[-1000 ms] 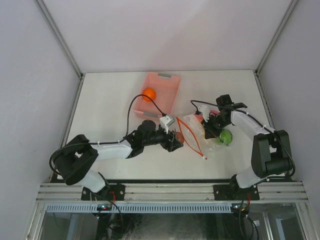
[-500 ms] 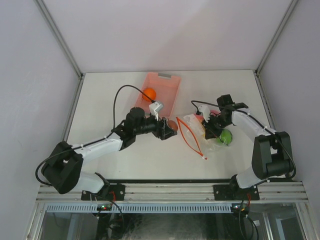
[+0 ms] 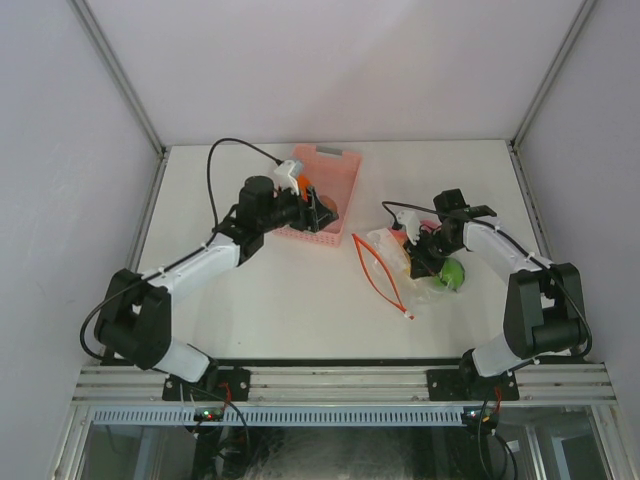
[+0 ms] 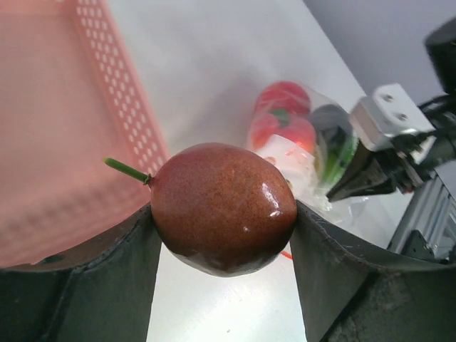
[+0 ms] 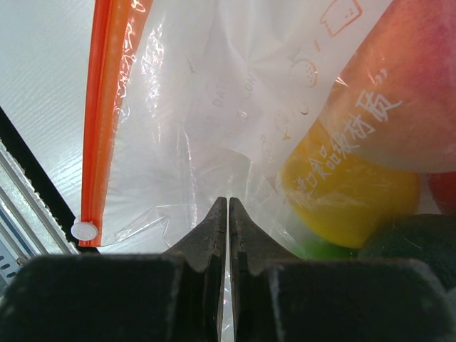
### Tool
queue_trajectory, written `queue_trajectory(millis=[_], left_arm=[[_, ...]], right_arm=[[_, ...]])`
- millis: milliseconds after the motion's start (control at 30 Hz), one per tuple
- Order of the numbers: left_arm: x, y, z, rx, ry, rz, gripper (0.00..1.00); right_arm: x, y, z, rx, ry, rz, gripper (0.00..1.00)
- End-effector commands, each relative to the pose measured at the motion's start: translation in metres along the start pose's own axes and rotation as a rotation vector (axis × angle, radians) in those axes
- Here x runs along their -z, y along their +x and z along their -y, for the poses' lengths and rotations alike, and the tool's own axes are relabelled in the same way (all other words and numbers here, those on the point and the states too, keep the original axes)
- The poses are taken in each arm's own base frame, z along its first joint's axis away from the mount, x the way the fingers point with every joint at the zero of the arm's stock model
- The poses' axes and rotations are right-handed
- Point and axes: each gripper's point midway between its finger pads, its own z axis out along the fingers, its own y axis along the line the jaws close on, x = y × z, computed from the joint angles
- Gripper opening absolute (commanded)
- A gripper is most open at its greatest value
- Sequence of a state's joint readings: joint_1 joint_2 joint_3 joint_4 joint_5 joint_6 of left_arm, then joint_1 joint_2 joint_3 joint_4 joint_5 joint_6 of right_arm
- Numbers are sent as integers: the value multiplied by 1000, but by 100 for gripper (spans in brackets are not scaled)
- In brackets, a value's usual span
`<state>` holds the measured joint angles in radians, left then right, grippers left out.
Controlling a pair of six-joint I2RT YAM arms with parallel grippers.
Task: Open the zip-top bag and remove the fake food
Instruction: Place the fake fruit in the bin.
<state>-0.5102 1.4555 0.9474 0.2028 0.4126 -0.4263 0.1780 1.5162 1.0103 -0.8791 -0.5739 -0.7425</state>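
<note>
brown fruit (image 4: pixel 222 208) in left end effector (image 3: pixel 326 211)

The left arm (image 3: pixel 205 265) and the right arm (image 3: pixel 498 247) look alike: smooth white shell links between bulky matt black joint housings, each on a black base plate (image 3: pixel 452 381). A thin black cable (image 3: pixel 230 141) runs to a small white camera block (image 3: pixel 289 172) on the left wrist; the right wrist's white block (image 4: pixel 388 117) shows two small dark screws. The left gripper (image 3: pixel 326 212) has broad, dull charcoal fingers (image 4: pixel 92 285); the right gripper (image 3: pixel 420 264) has black fingers (image 5: pixel 203 242) tapering to thin tips.
</note>
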Motion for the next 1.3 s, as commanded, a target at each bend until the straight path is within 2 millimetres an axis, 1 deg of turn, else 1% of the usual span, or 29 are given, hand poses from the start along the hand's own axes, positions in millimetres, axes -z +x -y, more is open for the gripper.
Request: queue_trajectory(millis=[0,133,167,200,233,267,467,533,733,833,933,1033,1267], left_arm=[[-13,-23,-23,8,-112,27,29],[-26,-27,-52,10,-243,-8,29],[-28,-34,-57,-3,-270,-2,29],[-31,-35,-61,-10,-292,-8,29],[-29,-42,-76,-9,-335,2,29],[-31,-42,-87,-10,-371,-15,29],[-42,-58,-122,-83,-519,-87,29],[-48,-65,-130,-112,-548,-105,30],[-64,-78,-154,-205,-630,-182,31],[-73,-88,-166,-263,-665,-193,31],[-80,-91,-177,-326,-686,-222,32],[-86,-89,-188,-381,-708,-267,32],[-100,-89,-206,-464,-742,-290,33]], right_arm=[[12,-17,6,46,39,47,2],[12,-17,6,50,41,46,2],[12,-17,6,51,41,47,2],[13,-18,6,51,42,48,2],[13,-17,6,50,43,47,2],[13,-17,6,51,42,48,2],[12,-17,6,52,43,46,2],[12,-17,6,52,42,44,2],[12,-17,6,53,44,42,2],[12,-17,6,54,44,45,2],[12,-17,6,55,44,44,2],[12,-17,7,54,44,42,2],[9,-15,7,53,39,32,2]])
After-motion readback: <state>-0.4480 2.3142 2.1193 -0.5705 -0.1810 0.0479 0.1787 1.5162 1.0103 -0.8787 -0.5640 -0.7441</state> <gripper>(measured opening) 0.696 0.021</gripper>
